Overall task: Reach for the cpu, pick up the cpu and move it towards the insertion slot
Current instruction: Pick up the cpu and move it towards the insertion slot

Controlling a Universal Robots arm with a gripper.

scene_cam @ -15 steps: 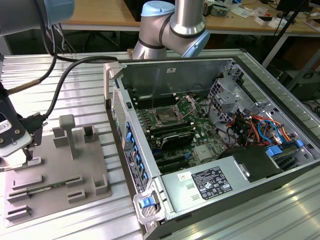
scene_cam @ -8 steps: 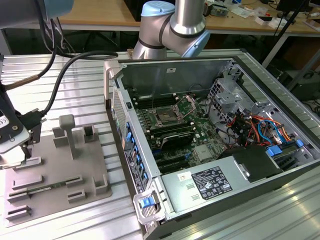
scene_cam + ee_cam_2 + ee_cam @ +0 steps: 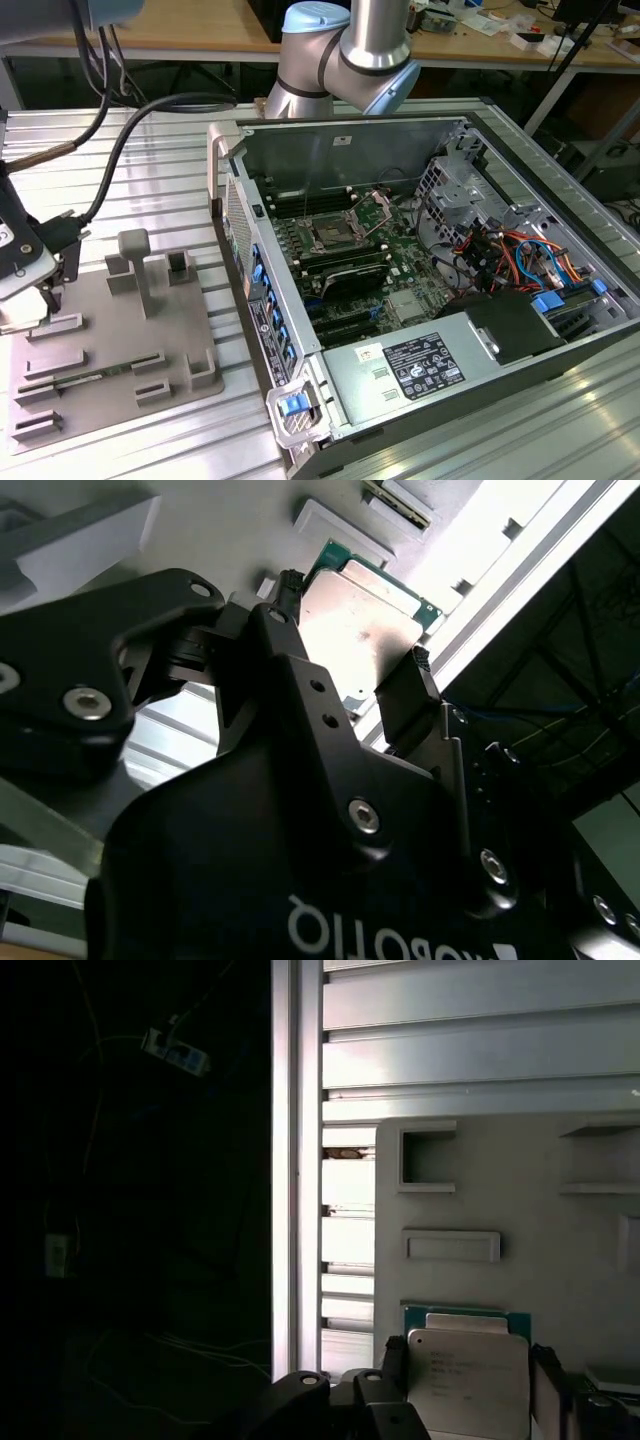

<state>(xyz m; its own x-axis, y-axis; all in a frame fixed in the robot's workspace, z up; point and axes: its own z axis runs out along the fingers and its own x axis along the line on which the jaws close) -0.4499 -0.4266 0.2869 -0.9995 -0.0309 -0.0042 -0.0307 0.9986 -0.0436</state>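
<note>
The gripper (image 3: 48, 298) hangs over the grey fixture plate (image 3: 110, 345), at the plate's edge on the exterior view's left. The plate lies on a ribbed aluminium table (image 3: 160, 150) beside an open computer case (image 3: 350, 135).

Raised grey tray frames (image 3: 452, 1246) and upright blocks stand around on the plate, near the gripper. The case wall stands between the plate and the insertion slot (image 3: 330, 237). This slot is a square socket with a shiny frame on the green board, set between long black memory slots (image 3: 345, 272). Red and blue cables (image 3: 520, 260) bunch in the case's corner on the exterior view's right.

A black label (image 3: 425, 365) with white print sits on the power supply, and the gripper body carries white lettering. Faint print marks the chip's top in the first wrist view.

In both wrist views the cpu (image 3: 372, 598) (image 3: 467, 1385) sits between the black fingers (image 3: 408, 692), which are closed against two opposite edges of it. It is a flat square chip with a pale silvery top and a thin green rim. It is over the plate's edge, well apart from the slot.
</note>
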